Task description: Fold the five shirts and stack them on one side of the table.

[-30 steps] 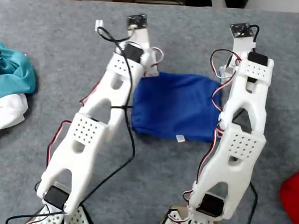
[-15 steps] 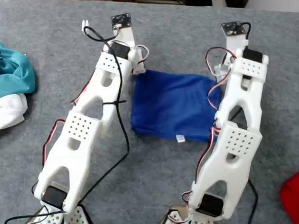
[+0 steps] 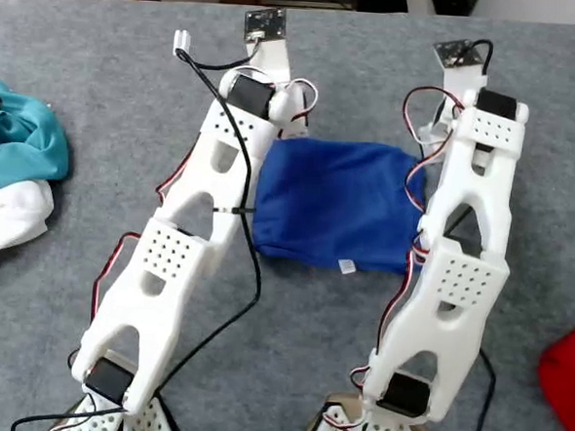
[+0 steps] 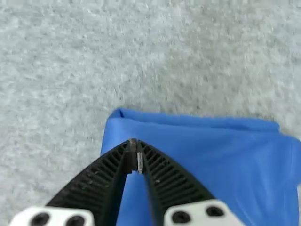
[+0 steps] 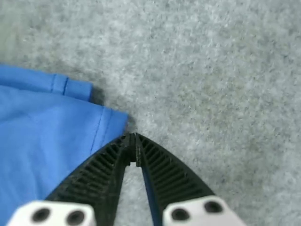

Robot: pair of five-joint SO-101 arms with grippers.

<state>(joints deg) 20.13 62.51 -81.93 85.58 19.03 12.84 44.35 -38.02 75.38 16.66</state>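
Blue shirt (image 3: pixel 337 204) lay folded flat on the grey table (image 3: pixel 82 66) between the two arms. A small white tag (image 3: pixel 346 266) stuck out at its near edge, the print too small to read. The left gripper (image 4: pixel 134 157) had its fingers pressed together over one far corner of the shirt. The right gripper (image 5: pixel 133 149) was likewise closed tight at the other far corner. A teal shirt (image 3: pixel 23 146) and a white shirt (image 3: pixel 9 220) sat crumpled at the table's left edge, and a red shirt (image 3: pixel 569 374) at its right.

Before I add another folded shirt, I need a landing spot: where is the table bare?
Bare: the stretch between the teal and white pile and the left arm, and the corner right of the right arm, beyond the red shirt. Crowded: the middle, where the blue shirt lies between both arms.
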